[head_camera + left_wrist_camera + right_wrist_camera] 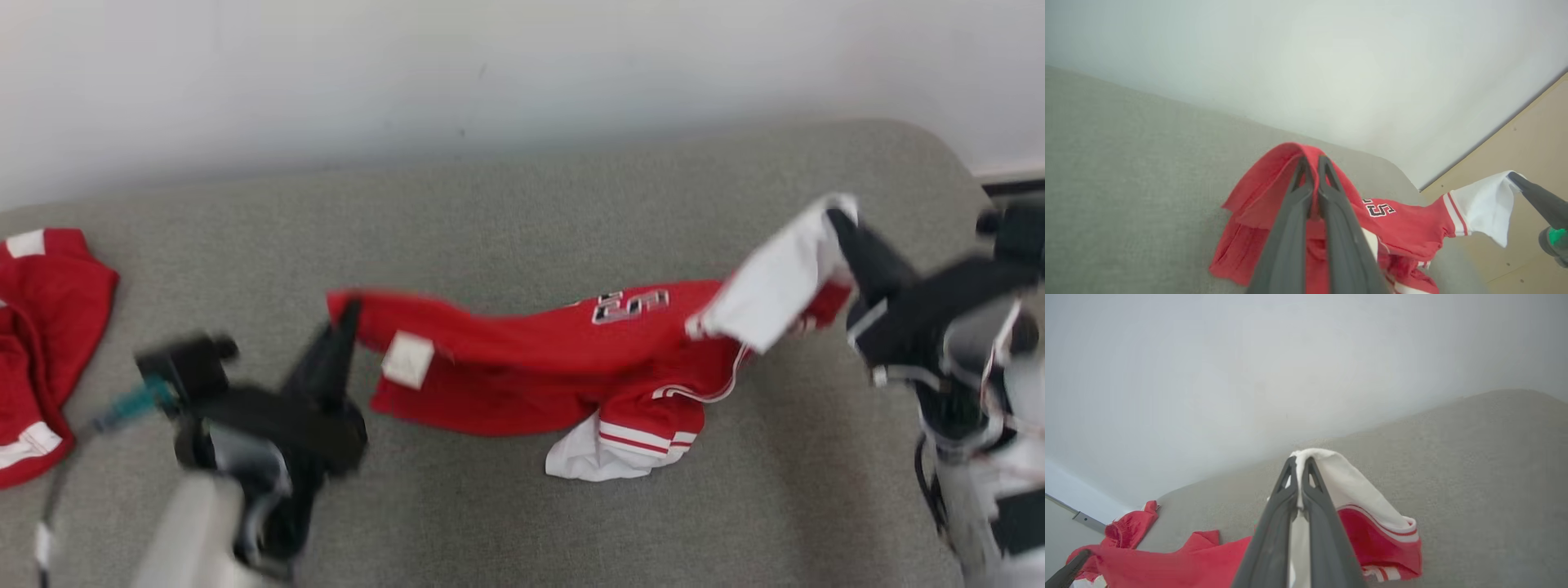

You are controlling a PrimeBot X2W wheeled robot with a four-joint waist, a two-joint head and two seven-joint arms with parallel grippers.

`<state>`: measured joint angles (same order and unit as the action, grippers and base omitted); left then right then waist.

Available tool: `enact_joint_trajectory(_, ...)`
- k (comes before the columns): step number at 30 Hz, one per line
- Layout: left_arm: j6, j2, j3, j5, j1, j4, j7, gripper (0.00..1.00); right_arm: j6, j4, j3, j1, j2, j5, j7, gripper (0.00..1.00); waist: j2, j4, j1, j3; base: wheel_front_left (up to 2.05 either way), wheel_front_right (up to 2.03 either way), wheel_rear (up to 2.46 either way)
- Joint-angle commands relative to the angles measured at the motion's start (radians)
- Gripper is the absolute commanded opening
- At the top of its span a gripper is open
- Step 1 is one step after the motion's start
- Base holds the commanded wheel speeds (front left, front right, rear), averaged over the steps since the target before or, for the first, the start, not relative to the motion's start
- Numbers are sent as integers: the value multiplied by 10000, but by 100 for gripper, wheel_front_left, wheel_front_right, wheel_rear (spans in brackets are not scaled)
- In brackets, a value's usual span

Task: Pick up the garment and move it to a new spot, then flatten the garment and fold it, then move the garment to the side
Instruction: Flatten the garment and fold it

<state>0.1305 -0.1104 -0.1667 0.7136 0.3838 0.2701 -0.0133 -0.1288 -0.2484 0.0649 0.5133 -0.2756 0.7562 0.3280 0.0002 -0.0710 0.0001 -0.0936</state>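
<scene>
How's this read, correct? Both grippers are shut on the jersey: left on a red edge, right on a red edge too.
Not quite. The right gripper is shut on the white sleeve of the jersey, not on a red edge; the right wrist view shows white cloth between its fingers. The left gripper is shut on a red edge, as stated.

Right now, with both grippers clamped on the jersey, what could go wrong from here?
1. The right gripper pinches only the edge of the white sleeve; tension could pull it free.
2. The jersey sags, its lower sleeve bunched on the grey surface; laying it down like this may trap folds.
3. The left gripper is fairly near a second red garment; a leftward sweep might catch it.
</scene>
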Motion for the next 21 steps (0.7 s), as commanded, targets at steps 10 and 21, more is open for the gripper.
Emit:
enact_joint_trajectory(10, -648, -680, 1221, 662, 5934, 548, -768, 0, -32, -1626, 158, 5773, 1347, -609, -625, 0, -2, -883, -1, -3649, 0, 0, 0)
enact_joint_trajectory(21, -541, -1514, 1232, -869, 11455, 1376, 1545, 0, -32, -3758, -1211, 11318, 1764, -1705, -4654, 0, -2, -1100, -1, -6103, 0, 0, 0)
